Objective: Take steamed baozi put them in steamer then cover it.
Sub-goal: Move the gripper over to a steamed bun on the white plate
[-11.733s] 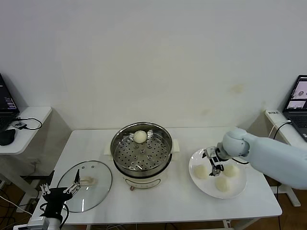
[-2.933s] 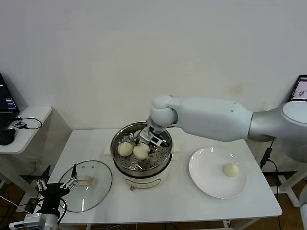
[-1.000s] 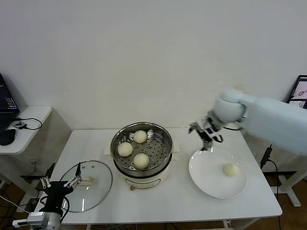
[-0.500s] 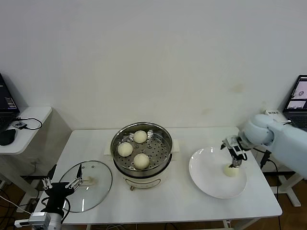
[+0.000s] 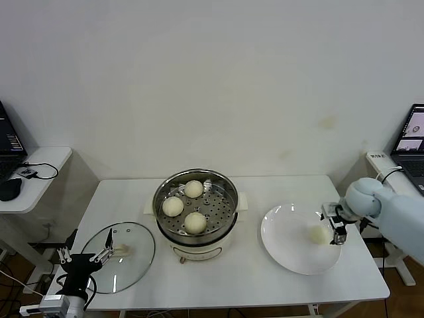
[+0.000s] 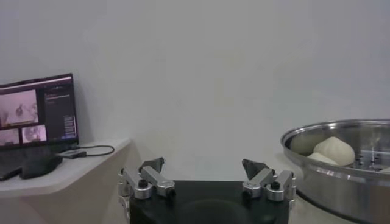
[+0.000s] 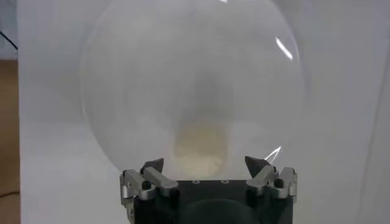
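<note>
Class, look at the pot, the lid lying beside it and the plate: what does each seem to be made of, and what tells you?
Pot: polished metal, probably stainless steel; bright reflective wall, perforated tray.
Lid: clear glass, since the table shows through; thin metal-looking rim, cream handle, possibly plastic.
Plate: glossy white, likely glazed ceramic, though melamine can't be excluded.

I see a white table (image 5: pixel 218 278) in front of a plain white wall (image 5: pixel 212 79). A white plate (image 5: pixel 285 248) lies on it at 4 o'clock. A side desk (image 5: pixel 33 165) at 9 o'clock carries a black mouse (image 5: pixel 9 189) and cable. 1 laptop (image 5: pixel 412 142) sits at 3 o'clock, its screen lit.
</note>
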Robot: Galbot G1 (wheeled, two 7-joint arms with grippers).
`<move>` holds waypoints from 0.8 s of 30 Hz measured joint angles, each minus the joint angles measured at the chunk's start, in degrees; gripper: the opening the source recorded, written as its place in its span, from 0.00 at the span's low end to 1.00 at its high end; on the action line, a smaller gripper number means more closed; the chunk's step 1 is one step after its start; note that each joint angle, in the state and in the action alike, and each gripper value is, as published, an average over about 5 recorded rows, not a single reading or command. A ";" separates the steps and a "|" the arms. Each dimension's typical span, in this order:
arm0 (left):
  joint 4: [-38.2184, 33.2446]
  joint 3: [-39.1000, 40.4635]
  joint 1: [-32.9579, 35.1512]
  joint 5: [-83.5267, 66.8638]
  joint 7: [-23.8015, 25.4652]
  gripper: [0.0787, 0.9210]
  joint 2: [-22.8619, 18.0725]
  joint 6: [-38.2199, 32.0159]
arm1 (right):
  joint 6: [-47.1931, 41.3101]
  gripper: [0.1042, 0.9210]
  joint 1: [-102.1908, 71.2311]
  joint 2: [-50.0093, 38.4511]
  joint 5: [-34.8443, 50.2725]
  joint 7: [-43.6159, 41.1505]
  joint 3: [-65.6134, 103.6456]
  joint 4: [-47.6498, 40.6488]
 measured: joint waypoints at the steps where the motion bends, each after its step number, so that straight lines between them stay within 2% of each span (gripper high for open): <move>1: -0.04 -0.06 0.01 0.00 0.00 0.88 0.02 0.00 | 0.04 0.87 -0.36 0.22 -0.20 0.06 0.26 -0.37; 13: -0.26 -0.41 0.05 -0.08 -0.16 0.88 -0.18 -0.25 | -0.01 0.79 -2.89 3.16 -1.97 1.20 2.59 -3.94; 24: -0.29 -0.71 0.11 -0.08 -0.14 0.88 -0.19 -0.25 | -0.10 0.65 -4.03 4.82 -2.82 1.57 3.58 -5.41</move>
